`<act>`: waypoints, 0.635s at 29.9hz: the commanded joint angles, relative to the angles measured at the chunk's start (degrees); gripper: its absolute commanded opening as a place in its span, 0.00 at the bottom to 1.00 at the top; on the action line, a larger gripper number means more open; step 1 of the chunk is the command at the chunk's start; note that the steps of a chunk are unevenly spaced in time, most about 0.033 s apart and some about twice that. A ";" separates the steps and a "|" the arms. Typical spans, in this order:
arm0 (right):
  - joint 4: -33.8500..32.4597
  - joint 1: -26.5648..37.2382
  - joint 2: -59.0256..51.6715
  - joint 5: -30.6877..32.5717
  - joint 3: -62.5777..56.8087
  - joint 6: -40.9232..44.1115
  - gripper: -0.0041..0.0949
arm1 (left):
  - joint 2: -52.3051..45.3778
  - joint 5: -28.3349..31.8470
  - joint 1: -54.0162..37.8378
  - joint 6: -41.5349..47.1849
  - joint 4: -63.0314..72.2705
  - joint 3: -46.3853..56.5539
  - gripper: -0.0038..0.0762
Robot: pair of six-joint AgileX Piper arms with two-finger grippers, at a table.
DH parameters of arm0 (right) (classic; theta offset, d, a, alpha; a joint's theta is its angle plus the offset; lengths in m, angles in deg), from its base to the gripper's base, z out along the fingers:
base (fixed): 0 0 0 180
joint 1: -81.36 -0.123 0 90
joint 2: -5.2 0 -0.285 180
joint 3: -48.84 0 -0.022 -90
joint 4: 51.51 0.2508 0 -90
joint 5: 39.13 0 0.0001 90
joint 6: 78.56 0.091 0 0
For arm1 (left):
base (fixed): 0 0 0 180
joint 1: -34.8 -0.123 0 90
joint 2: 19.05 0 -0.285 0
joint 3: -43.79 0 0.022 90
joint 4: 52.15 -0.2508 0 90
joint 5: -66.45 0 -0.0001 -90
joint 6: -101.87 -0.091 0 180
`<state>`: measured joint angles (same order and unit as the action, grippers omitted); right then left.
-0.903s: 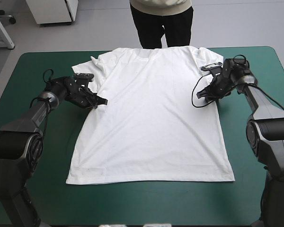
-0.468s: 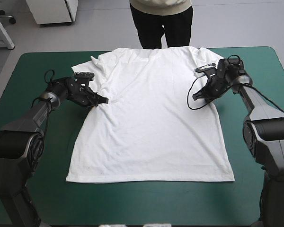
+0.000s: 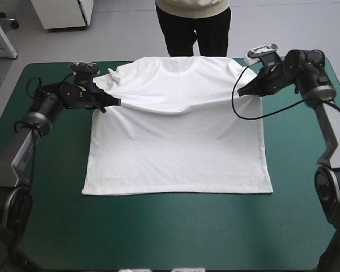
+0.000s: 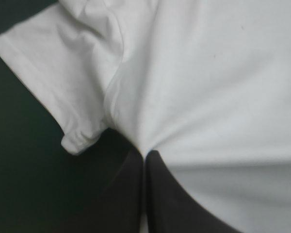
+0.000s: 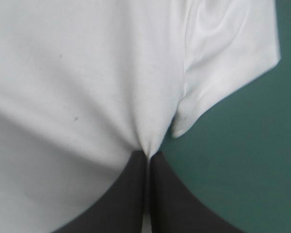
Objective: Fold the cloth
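Observation:
The white T-shirt (image 3: 178,147) lies on the teal-green cover, hem toward the near edge and collar at the far edge. My left gripper (image 3: 119,102) is shut on the T-shirt's left side under the sleeve. My right gripper (image 3: 242,92) is shut on its right side under the other sleeve. Both pinched points are lifted, and a taut ridge of cloth runs between them. In the left wrist view the cloth (image 4: 203,82) bunches into my left gripper (image 4: 144,154), the short sleeve (image 4: 63,82) beside it. In the right wrist view the T-shirt (image 5: 77,82) gathers at my right gripper (image 5: 148,154).
Bare teal-green cover (image 3: 175,232) stretches in a wide band between the hem and the table's near edge, and along both sides of the shirt.
Both grippers have risen and moved toward the far edge with the shirt's sides pinched. The chest has lifted into a ridge and the hem has slid farther from the near edge.

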<state>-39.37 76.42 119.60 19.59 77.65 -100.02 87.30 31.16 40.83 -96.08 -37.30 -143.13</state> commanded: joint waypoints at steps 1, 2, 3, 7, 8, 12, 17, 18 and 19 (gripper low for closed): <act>2.12 0.81 -8.45 -2.05 1.67 -1.48 0.02 | -8.07 3.02 0.07 0.39 -0.04 -2.00 0.04; 2.12 0.81 -10.02 -2.17 1.67 -1.48 0.02 | -9.40 3.24 0.07 0.39 -0.46 -2.00 0.04; 2.12 0.81 -11.65 -2.26 1.67 -1.48 0.02 | -11.50 3.52 0.07 0.39 -1.60 -2.00 0.04; 2.02 0.81 -17.49 -2.41 1.67 -1.62 0.02 | -18.28 4.66 0.07 0.62 -5.36 -2.00 0.04; 1.89 0.81 -18.69 -2.41 1.67 -1.62 0.02 | -20.22 4.84 0.07 0.62 -5.96 -2.00 0.04; 1.89 0.81 -24.98 -2.30 1.67 -1.86 0.02 | -28.19 5.06 0.07 0.90 -7.21 -2.00 0.04; 1.89 0.81 -32.52 -1.43 1.67 -2.55 0.02 | -35.75 5.19 0.07 0.11 -7.21 -2.00 0.04; 1.74 0.81 -33.95 -1.17 1.67 -2.55 0.02 | -36.97 4.98 0.07 0.10 -7.60 -2.00 0.04; 1.61 0.81 -35.26 -1.05 1.67 -2.68 0.02 | -37.95 4.74 0.07 0.10 -7.89 -2.00 0.04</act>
<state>-38.15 76.79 89.30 21.67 77.65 -101.89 53.37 31.55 40.83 -96.01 -44.73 -143.13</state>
